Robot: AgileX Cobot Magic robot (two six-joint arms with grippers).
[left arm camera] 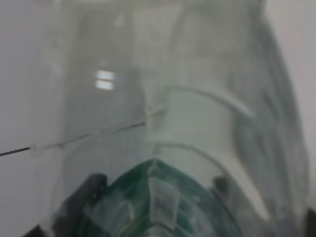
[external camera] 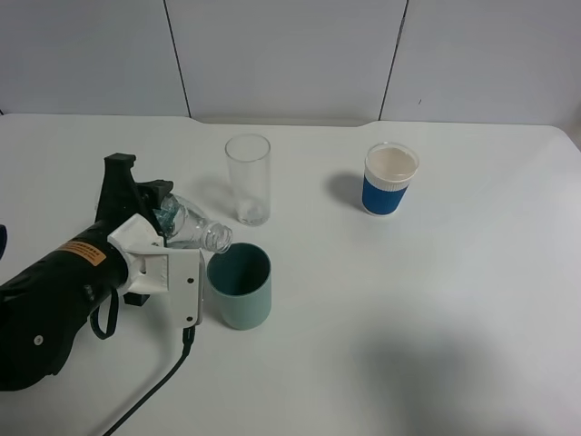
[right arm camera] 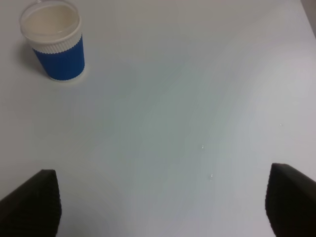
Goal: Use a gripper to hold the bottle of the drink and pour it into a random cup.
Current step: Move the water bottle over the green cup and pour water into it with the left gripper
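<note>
In the exterior high view my left gripper [external camera: 163, 222], a bulky black tool with white jaw plates, is shut on the small clear bottle [external camera: 195, 232]. The bottle is tipped over, with its open ribbed neck pointing right, just above the far-left rim of the teal-green cup [external camera: 240, 286]. The left wrist view is filled by the blurred bottle [left arm camera: 197, 128], its dark green label [left arm camera: 153, 202] closest to the camera. My right gripper [right arm camera: 158, 207] is open over bare table, its two black fingertips [right arm camera: 29, 202] far apart. It does not show in the exterior high view.
A tall clear glass [external camera: 248, 179] stands upright just behind the bottle and cup. A blue-and-white paper cup [external camera: 390, 179] sits at the back right, also seen as the paper cup [right arm camera: 54, 42] in the right wrist view. The gripper's black cable [external camera: 154, 391] trails to the front edge.
</note>
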